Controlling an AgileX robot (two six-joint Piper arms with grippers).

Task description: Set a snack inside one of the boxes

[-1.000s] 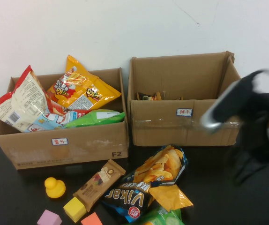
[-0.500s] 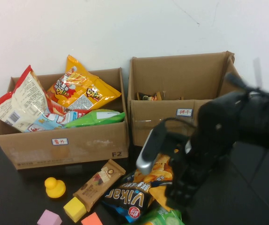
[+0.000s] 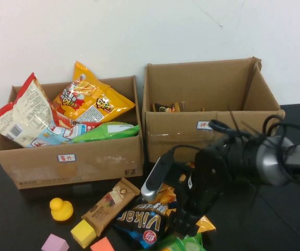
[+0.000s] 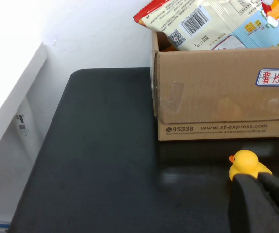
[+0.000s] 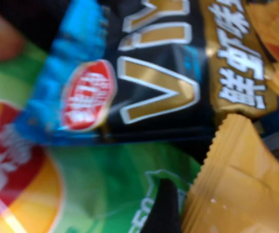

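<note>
My right gripper (image 3: 184, 227) hangs low over the snack pile, right above the green bag (image 5: 120, 184) and black bag (image 3: 139, 219) (grip unreadable). My left gripper (image 4: 266, 194) is held well away from the duck (image 4: 246, 164), grip also unreadable.

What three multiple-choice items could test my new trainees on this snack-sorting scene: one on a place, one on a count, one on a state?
1. Where is the right end effector?
A. Inside the right box
B. Low over the loose snack bags in front of the right box
C. Beside the duck

2. How many cardboard boxes stand on the table?
A. One
B. Two
C. Three

3. What state is the left box in?
A. Heaped with snack bags
B. Taped shut
C. Tipped over

Answers:
1 B, the high view shows it down at the black Vikar bag.
2 B, the left box and the right box.
3 A, bags rise above its rim.

The left end effector is held well away from the yellow duck.
</note>
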